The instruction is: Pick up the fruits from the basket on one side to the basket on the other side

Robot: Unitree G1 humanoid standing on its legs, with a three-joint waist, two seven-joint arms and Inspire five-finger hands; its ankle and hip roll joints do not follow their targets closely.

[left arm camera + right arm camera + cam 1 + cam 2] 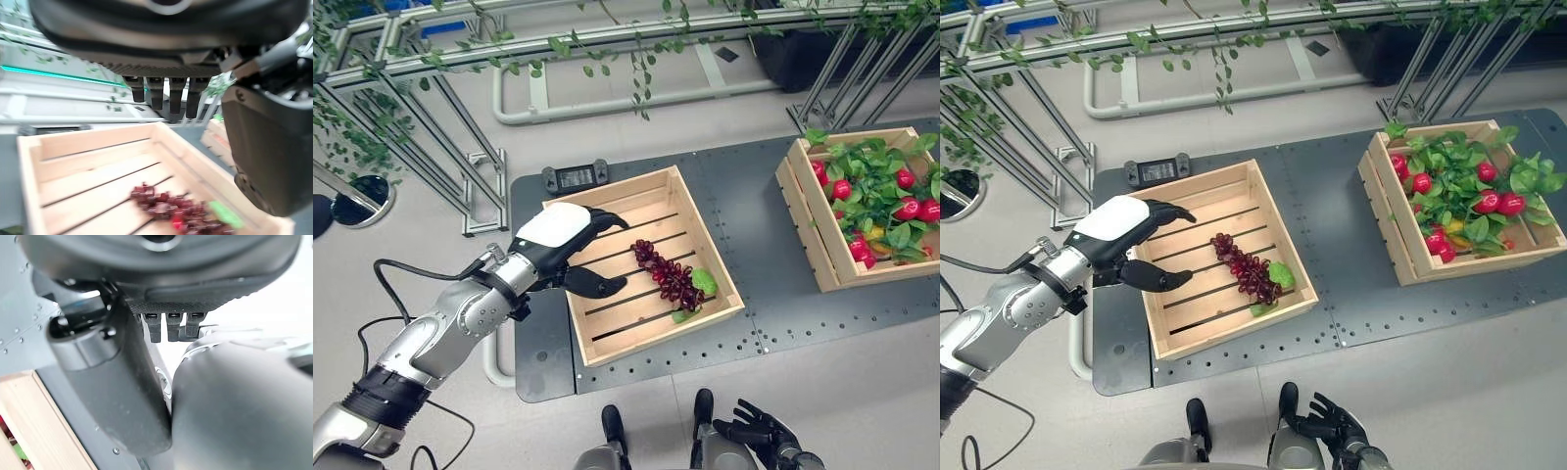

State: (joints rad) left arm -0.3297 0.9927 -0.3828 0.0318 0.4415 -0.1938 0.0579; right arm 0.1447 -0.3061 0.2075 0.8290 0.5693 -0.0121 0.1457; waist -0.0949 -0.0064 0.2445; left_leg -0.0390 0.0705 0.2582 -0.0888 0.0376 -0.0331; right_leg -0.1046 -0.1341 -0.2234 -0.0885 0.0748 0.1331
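Observation:
A bunch of dark red grapes [668, 274] with a green leaf lies in the right part of the near wooden crate [607, 188]. My left hand [558, 240] hovers over that crate's left side, open and holding nothing. In the left wrist view its straight fingers [164, 95] and thumb [269, 147] stand above the grapes [171, 208]. A second wooden crate [803, 220] to the right holds red fruits [909, 208] among green leaves. My right hand [759, 428] hangs low at the bottom edge, open and away from both crates.
Both crates rest on a dark perforated platform [754, 245]. A small black controller [575, 176] lies on it behind the near crate. Metal rails hung with leafy vines [411, 127] run along the back and left. A white tube frame [607, 103] lies on the floor beyond.

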